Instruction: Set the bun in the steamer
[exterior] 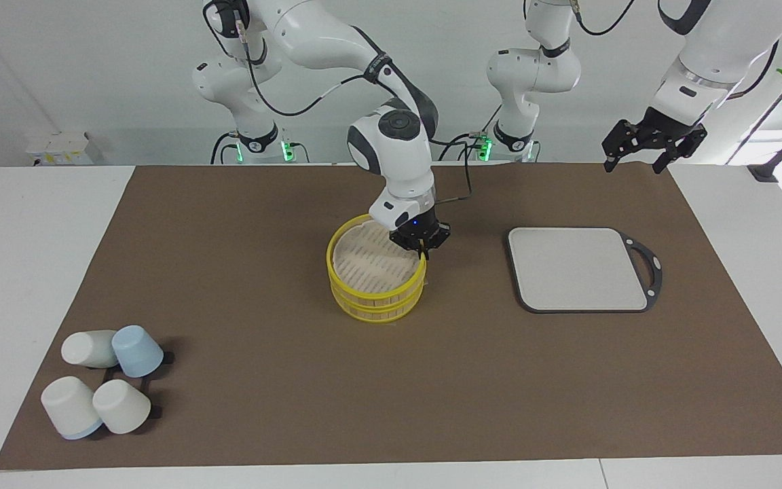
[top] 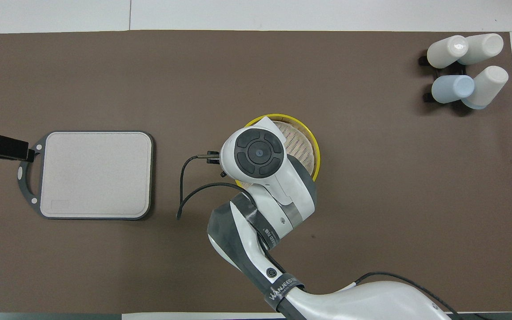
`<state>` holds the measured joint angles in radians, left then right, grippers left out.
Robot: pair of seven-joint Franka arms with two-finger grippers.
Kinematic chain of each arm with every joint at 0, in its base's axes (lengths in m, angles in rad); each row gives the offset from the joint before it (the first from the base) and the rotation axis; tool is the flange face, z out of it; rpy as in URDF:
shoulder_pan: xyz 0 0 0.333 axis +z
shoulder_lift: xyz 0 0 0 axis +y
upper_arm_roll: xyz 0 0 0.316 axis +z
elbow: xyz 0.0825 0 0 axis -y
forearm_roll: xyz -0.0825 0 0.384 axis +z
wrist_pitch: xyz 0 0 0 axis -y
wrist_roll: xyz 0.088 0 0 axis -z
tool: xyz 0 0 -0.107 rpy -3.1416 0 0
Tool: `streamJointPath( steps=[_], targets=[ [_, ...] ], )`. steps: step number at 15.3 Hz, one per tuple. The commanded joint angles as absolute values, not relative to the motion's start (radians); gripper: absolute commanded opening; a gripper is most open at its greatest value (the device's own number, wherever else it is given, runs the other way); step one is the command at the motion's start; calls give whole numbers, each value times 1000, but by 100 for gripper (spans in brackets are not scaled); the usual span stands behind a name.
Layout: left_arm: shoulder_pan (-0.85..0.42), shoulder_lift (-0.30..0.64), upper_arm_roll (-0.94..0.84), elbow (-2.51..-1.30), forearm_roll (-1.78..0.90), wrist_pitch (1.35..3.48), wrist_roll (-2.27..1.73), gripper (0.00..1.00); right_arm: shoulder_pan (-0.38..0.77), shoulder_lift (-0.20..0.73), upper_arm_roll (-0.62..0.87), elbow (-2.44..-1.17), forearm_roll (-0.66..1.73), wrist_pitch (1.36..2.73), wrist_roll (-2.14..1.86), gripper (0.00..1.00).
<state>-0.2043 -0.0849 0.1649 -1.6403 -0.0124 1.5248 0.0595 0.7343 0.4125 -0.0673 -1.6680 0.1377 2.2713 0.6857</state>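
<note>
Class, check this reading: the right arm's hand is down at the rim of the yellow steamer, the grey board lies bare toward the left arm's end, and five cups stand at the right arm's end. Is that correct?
One error: the cups number four, not five, three white and one blue, as the facing view shows. The rest stands: the right hand is at the rim of the steamer, and the grey board lies bare toward the left arm's end.

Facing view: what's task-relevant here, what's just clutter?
Job:
- steamer
- right gripper, at the steamer's rim
- bun: not visible

Lying about:
- grey board
- four cups
- left gripper, raised, waiting
</note>
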Motion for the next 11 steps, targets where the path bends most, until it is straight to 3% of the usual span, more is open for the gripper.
streamJointPath(
  steps=[1,4,7,11],
  targets=[
    [-215,-104,173,-1657,-8,1514,55,100,742,400,-60,-1713,187,2306,710,99],
    [-218,-104,169,-1657,18,1514,57,100,746,400,-61,-1688,178,2286,722,100],
    [-218,-104,169,-1657,18,1514,57,100,718,394,-75,-1553,83,2121,701,100],
    [-218,-104,170,-1655,20,1516,55,100,593,240,-84,-1531,2,1936,493,100]
  ],
)
